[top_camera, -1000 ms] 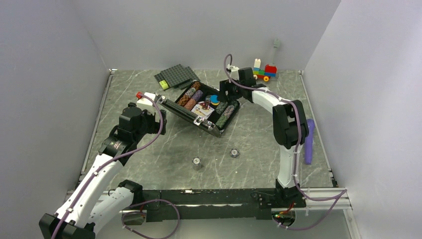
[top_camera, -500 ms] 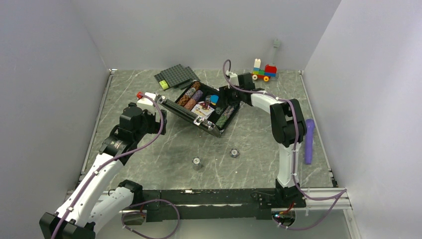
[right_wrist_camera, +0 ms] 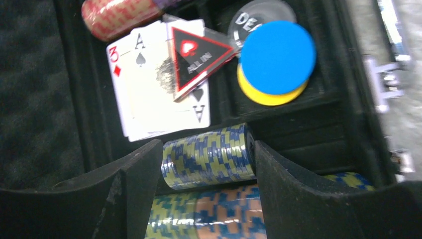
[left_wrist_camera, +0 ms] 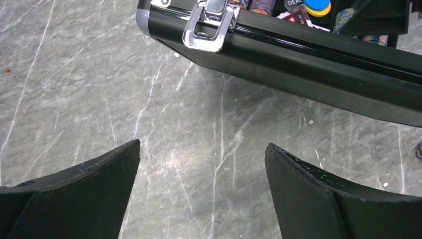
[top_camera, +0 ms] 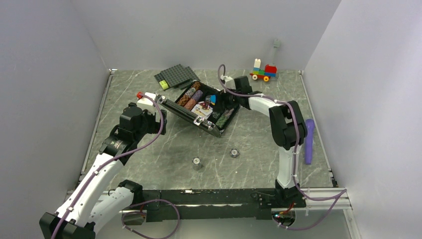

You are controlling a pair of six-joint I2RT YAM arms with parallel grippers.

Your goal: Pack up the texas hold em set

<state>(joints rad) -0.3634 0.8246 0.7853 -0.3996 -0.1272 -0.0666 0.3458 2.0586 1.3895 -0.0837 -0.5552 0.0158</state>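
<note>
Black briefcase point(top_camera: 186, 112) lies open mid-table (chip rows point(right_wrist_camera: 209, 157), cards point(right_wrist_camera: 149, 99), blue disc point(right_wrist_camera: 277, 57) inside).

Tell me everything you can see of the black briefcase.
The black briefcase lies open and askew on the marbled table, silver-trimmed, with a metal latch on its front wall. Inside are chip rows, cards and a blue disc. The right gripper reaches in, fingers flanking a blue-and-yellow chip roll; the open left gripper hovers apart.
</note>
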